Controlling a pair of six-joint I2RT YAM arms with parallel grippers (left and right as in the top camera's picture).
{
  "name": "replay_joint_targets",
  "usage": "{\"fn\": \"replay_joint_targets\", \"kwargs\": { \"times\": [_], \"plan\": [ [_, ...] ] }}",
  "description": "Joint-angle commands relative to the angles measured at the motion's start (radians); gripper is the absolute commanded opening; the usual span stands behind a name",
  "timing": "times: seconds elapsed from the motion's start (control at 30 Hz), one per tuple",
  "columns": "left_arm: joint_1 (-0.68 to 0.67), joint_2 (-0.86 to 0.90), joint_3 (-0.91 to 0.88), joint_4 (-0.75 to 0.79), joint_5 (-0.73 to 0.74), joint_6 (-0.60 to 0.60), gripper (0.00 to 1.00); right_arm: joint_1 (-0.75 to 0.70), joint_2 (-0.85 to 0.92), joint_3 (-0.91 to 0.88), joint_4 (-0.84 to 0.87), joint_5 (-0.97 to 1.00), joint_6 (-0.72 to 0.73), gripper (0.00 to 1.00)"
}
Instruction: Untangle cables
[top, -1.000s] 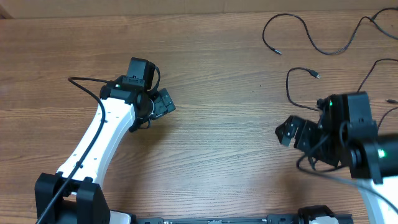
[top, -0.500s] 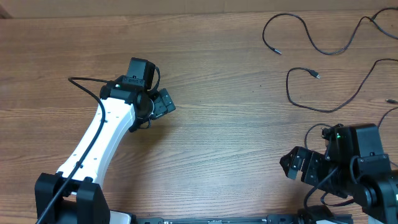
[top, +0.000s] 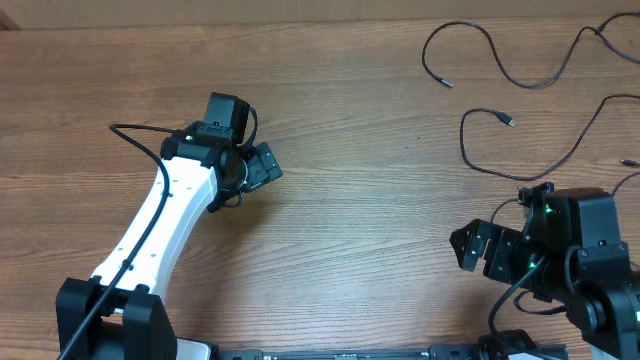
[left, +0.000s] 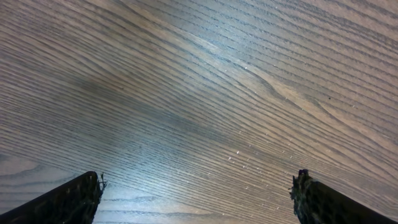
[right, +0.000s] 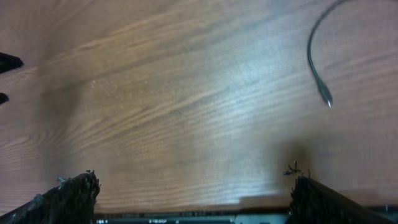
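Since the black cables (top: 497, 58) lie in loose, spread-out loops at the far right of the table (top: 360, 120), I think they are mostly untangled. The right claw (top: 476, 246) waits near them, fingers wide apart, holding nothing. The left claw (top: 263, 166) sits far off, also apart and empty.

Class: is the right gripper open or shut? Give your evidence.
Open: the right gripper has its fingers far apart in its wrist view, table between them.
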Motion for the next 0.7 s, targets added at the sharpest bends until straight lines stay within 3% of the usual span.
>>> {"fn": "replay_joint_targets", "kwargs": {
  "times": [0.0, 0.37, 0.67],
  "plan": [
    [-0.002, 0.01, -0.002, -0.002, -0.007, -0.007, 0.99, 0.006, -0.003, 0.02, 0.036, 0.013, -0.061, 1.0],
    [-0.002, 0.01, -0.002, -0.003, -0.006, -0.007, 1.0, -0.026, -0.17, -0.039, 0.179, 0.017, -0.138, 1.0],
    [-0.002, 0.01, -0.001, -0.002, -0.007, -0.007, 1.0, -0.043, -0.352, -0.045, 0.184, 0.016, -0.204, 1.0]
  ]
}}
